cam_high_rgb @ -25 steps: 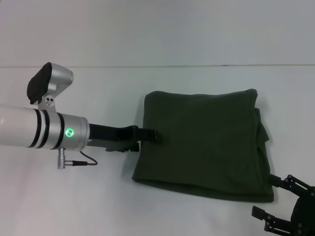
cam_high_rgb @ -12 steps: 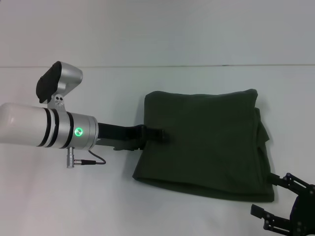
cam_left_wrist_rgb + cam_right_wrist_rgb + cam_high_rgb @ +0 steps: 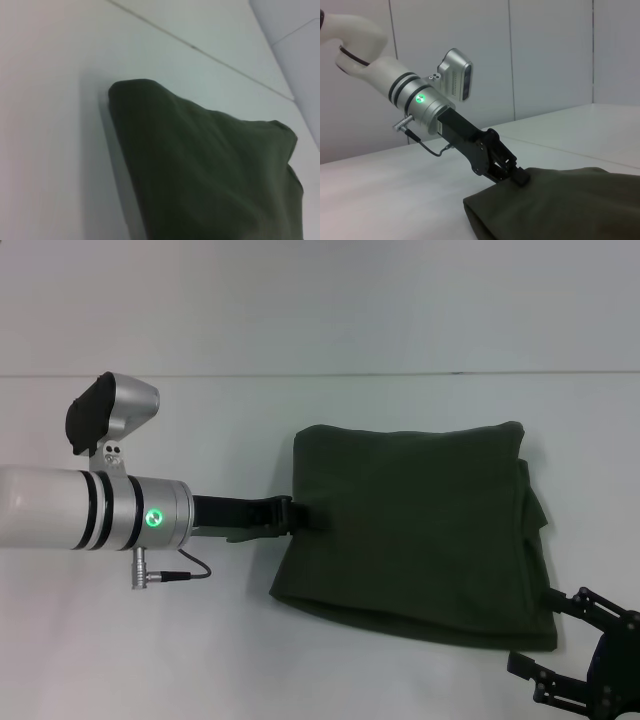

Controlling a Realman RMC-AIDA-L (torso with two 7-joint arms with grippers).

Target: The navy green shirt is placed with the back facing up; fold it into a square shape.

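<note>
The navy green shirt (image 3: 415, 530) lies folded into a rough square on the white table, plain side up, also visible in the left wrist view (image 3: 210, 170) and the right wrist view (image 3: 555, 210). My left gripper (image 3: 316, 515) reaches in from the left, its fingers partly open, with the tip resting on the shirt's left edge; the right wrist view shows it (image 3: 519, 176) touching the cloth there. My right gripper (image 3: 535, 635) hovers open just off the shirt's near right corner, with nothing between its fingers.
The white table (image 3: 200, 640) stretches around the shirt on all sides. A pale wall (image 3: 320, 300) rises behind the table's far edge. A thin cable (image 3: 175, 570) loops under the left wrist.
The left arm pushed right along the shirt's left edge, then drew back left to about where it began. The right gripper rose slightly. The shirt has not moved.
</note>
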